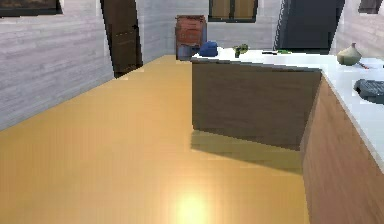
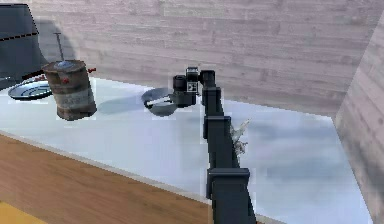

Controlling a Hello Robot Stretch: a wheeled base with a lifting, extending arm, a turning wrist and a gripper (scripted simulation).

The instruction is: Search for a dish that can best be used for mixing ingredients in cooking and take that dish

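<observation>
You can't tell whether the gripper (image 2: 176, 92) holds anything, its far end lost against a grey bowl (image 2: 155, 102) near the surface's (image 2: 300, 165) back edge, pale speck (image 2: 240, 135) beside the arm (image 2: 216, 145) too small to name, dark box (image 2: 15, 40) cut by the arm side view's top left corner, dark lump (image 1: 370, 88) clipped by the forward view's right edge.

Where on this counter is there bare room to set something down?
Free: the near strip of countertop between the rusty can and the arm, and the wide patch right of the arm, past a small pale thing beside it. Crowded: the far left, where the can, a flat dish and the dark box sit close together.
</observation>
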